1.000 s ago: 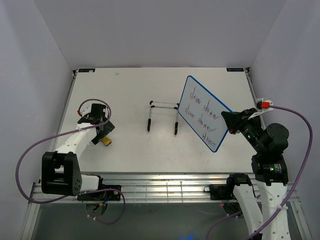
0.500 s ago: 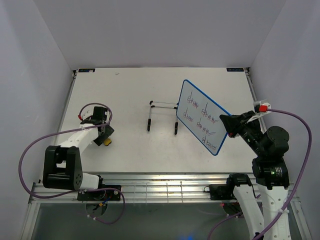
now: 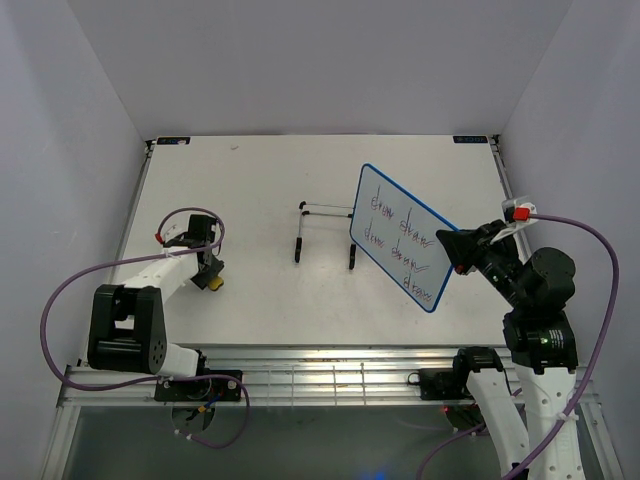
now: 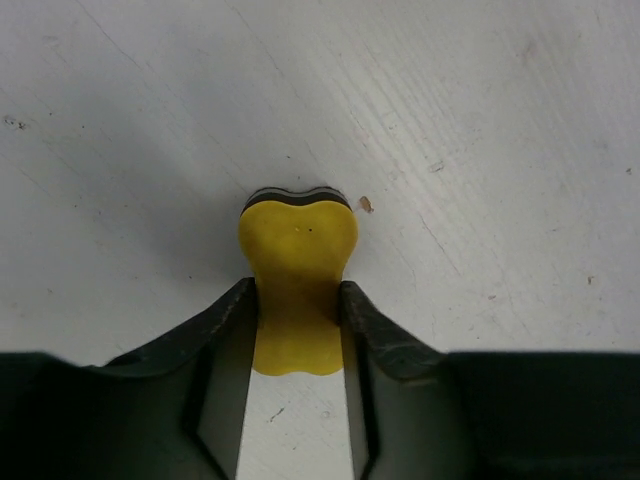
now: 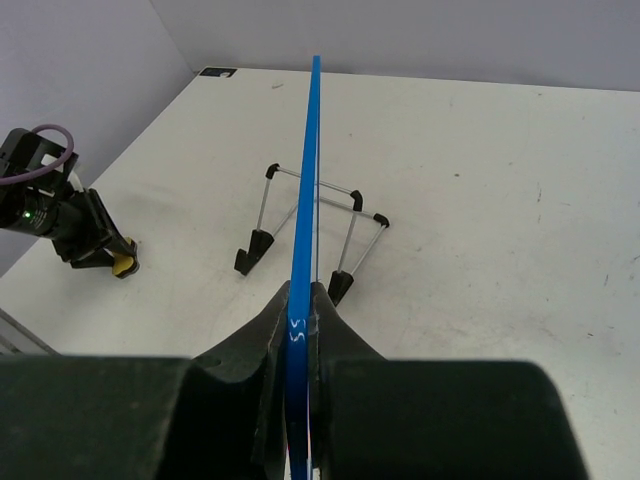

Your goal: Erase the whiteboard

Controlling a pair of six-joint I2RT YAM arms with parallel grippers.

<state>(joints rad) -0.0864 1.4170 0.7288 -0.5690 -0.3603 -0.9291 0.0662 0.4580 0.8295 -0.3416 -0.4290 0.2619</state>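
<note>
Right hand (image 5: 301,318) pinches thin blue-framed whiteboard (image 3: 402,238) right of wire stand (image 3: 325,232). Left hand (image 4: 297,312) grips curvy yellow eraser (image 4: 298,235) left of stand.

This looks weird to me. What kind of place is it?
Probably a robot lab booth: plain walls box in a white table, left arm and right arm bolted at its edge.

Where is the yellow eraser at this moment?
In the top view the yellow eraser lies on the left side of the table, held between the fingers of the left gripper, well left of the wire stand.
</note>
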